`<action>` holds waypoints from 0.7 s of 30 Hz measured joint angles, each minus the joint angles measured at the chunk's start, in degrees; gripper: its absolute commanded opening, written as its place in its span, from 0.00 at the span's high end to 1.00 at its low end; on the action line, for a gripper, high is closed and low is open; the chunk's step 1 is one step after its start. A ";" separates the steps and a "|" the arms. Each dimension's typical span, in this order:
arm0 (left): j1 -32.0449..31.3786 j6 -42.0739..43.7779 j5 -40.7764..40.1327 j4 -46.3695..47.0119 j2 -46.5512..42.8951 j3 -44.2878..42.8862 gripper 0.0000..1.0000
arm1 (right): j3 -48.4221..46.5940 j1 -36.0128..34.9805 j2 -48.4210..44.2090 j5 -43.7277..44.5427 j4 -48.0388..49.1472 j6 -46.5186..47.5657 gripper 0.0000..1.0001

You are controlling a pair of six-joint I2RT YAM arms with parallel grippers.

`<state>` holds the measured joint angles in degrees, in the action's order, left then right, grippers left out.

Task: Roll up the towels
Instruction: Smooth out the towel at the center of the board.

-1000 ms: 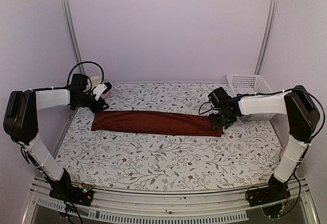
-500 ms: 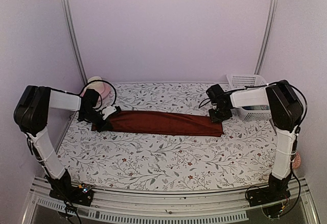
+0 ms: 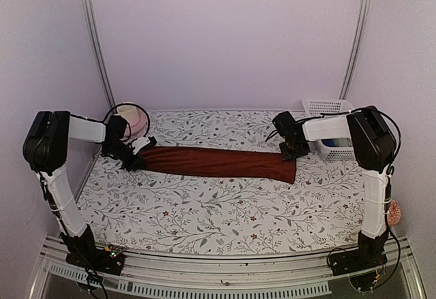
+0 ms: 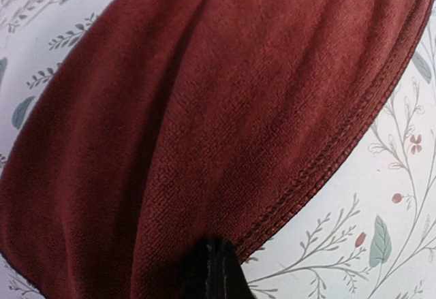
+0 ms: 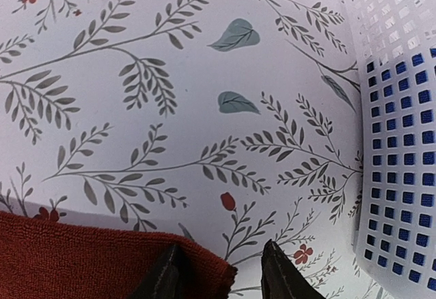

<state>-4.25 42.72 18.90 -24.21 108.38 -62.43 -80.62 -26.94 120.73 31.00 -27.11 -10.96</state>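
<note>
Left claw [image 4: 214, 275] closed, pinching hem of maroon towel [image 4: 204, 108]; cloth spreads ahead of its tips in soft folds. Right claw [image 5: 221, 278] open, standing astride corner of towel's other end (corner between tips, not squeezed). Towel lies as long band from one claw to other on floral desk [image 5: 170, 95]. Just right of right claw: white basket [image 5: 398, 176], blue thing [image 3: 332, 142] inside, cannot tell what.
</note>
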 measured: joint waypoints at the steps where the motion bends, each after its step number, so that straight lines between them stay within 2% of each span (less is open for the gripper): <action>1: 0.59 0.28 0.15 -0.24 0.46 -0.48 1.00 | -0.33 0.20 0.20 0.33 -0.11 0.24 0.57; 3: 1.81 0.96 1.46 -1.18 1.49 -1.86 0.99 | -1.09 0.48 0.61 0.76 -0.42 0.81 0.55; 7: 2.64 3.17 3.82 -3.67 2.16 -2.84 0.56 | -2.49 0.72 1.36 1.29 -1.11 2.21 0.45; 9: 2.73 4.44 5.62 -5.40 2.21 -3.17 0.43 | -2.75 0.81 1.36 0.92 -1.22 2.62 0.38; 12: 2.93 5.29 7.85 -8.17 2.03 -3.67 0.36 | -3.15 1.05 1.05 -0.90 -1.42 3.08 0.33; 18: 3.37 5.44 12.83 -15.80 1.73 -6.67 0.08 | -3.13 -0.13 -3.04 -6.14 -2.49 3.26 0.31; 21: 3.41 5.38 15.67 -18.47 0.87 -9.11 0.03 | -3.13 -2.93 -7.17 -7.74 -2.45 3.28 0.32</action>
<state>-0.84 48.10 34.57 -42.68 109.25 -71.55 -83.74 -29.87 113.56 23.27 -29.56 -7.68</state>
